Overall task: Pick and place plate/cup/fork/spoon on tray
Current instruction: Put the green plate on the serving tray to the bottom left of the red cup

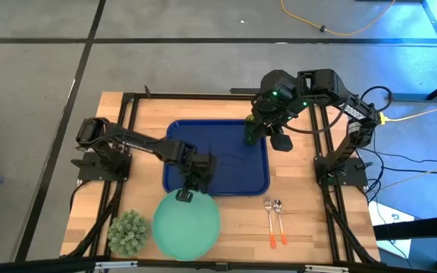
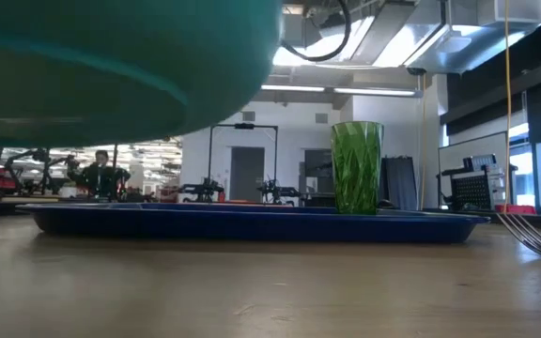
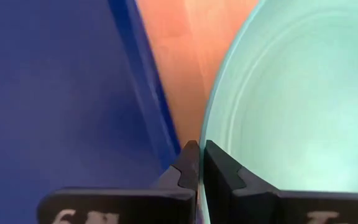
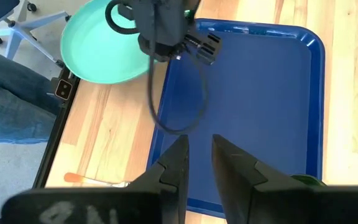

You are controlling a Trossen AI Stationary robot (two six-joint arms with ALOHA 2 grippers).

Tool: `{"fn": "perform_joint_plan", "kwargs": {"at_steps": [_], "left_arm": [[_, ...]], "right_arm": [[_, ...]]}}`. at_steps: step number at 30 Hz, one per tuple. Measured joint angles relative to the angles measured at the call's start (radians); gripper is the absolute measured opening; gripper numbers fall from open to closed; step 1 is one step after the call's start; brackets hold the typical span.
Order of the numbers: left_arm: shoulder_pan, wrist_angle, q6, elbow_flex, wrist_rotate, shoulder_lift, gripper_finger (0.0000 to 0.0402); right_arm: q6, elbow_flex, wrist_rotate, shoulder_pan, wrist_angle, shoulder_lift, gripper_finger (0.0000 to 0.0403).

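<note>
The left end effector (image 1: 186, 195) pinches the round mint-green plate's (image 1: 187, 224) rim, seemingly lifted. Next: carry it over the dark blue rectangular plastic tray (image 1: 226, 182) just beside.

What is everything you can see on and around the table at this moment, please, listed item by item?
tray: one, dark blue, middle of the table.
cup: one, olive-green, upright in the tray's far right corner.
plate: one, mint-green, gripped at its rim, lifted off the table just outside the tray's near left corner.
fork: one, silver head and orange handle, on the table near the tray's right near corner.
spoon: one, silver bowl and orange handle, right beside the fork.
plant: one, spiky grey-green ball, near left of the table.
people: two, one far back in the room, one in jeans close by the table's near side.
left gripper: shut on the plate's rim.
right gripper: open, above the cup.
</note>
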Motion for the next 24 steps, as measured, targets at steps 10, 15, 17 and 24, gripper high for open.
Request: {"fn": "perform_joint_plan", "kwargs": {"at_steps": [10,15,17,24], "left_arm": [[0.168,-0.138,0.111,0.177,-0.039,0.0,0.0],[0.259,-0.134,0.132,0.228,-0.066,0.0,0.0],[0.293,-0.134,0.134,0.234,-0.081,0.0,0.0],[0.41,-0.125,0.148,0.237,-0.102,0.001,0.0]], "right_arm": [[-0.004,0.0,0.0,0.0,0.0,0.0,0.0071],[-0.005,0.0,0.0,0.0,0.0,0.0,0.0071],[-0.006,0.0,0.0,0.0,0.0,0.0,0.0071],[-0.006,0.0,0.0,0.0,0.0,0.0,0.0071]]}}
